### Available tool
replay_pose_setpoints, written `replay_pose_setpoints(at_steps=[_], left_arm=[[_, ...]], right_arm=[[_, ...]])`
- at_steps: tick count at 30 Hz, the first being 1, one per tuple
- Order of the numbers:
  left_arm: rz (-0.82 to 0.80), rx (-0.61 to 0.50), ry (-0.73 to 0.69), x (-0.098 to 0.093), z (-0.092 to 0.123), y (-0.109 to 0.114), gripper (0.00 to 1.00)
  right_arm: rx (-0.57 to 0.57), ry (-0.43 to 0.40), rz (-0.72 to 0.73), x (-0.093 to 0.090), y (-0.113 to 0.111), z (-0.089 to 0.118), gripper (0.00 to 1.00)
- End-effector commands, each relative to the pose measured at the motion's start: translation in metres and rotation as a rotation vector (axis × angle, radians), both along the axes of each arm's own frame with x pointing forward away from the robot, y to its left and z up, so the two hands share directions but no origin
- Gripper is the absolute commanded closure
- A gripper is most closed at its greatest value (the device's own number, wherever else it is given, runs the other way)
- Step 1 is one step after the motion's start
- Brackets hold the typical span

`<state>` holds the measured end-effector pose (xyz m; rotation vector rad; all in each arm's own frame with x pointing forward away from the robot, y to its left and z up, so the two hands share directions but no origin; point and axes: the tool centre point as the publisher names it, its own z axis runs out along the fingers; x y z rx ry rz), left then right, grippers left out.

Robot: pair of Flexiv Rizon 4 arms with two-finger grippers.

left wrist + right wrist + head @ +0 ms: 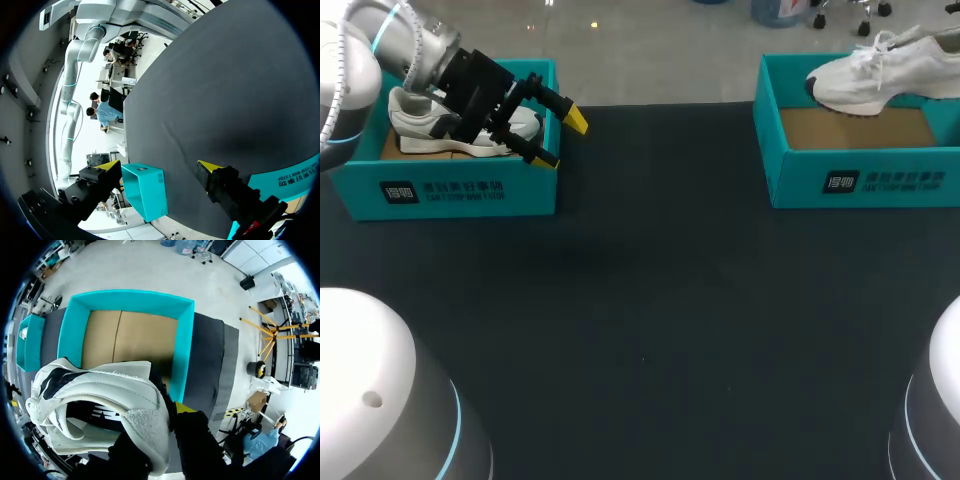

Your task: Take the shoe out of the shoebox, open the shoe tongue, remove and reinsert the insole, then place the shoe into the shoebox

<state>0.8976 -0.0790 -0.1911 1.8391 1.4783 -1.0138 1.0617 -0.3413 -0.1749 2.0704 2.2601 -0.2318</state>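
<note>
The right gripper pinches the white shoe, seemingly by its collar, above the right box. The shoe looks light and soft-walled, so the padded collar is a fair hold, though the toe may sag. The left gripper hangs spread over the left shoe in the left box. Only the right wrist view shows the pinch.

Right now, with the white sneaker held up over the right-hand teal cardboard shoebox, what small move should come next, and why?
Probably lower the white sneaker into the right-hand box beneath it. The right gripper holds it clear above the teal cardboard shoebox, whose brown floor is bare, and the left gripper is open and empty.
</note>
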Motion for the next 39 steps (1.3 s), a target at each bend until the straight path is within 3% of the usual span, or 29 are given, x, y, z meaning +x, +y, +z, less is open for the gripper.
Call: replay_pose_setpoints(at_steps=[1,12,25,39], left_arm=[[-0.001,0.003,-0.001,0.0,0.0,0.0,0.0],[-0.001,0.003,-0.001,0.0,0.0,0.0,0.0],[-0.001,0.003,-0.001,0.0,0.0,0.0,0.0],[-0.001,0.003,-0.001,0.0,0.0,0.0,0.0]], right_arm=[[0.011,-0.025,-0.133,0.0,-0.001,0.001,1.0],[0.007,-0.012,-0.123,-0.004,0.003,-0.005,1.0],[0.019,-0.14,-0.264,-0.002,0.004,-0.041,1.0],[-0.019,-0.137,-0.229,-0.007,0.008,-0.086,1.0]])
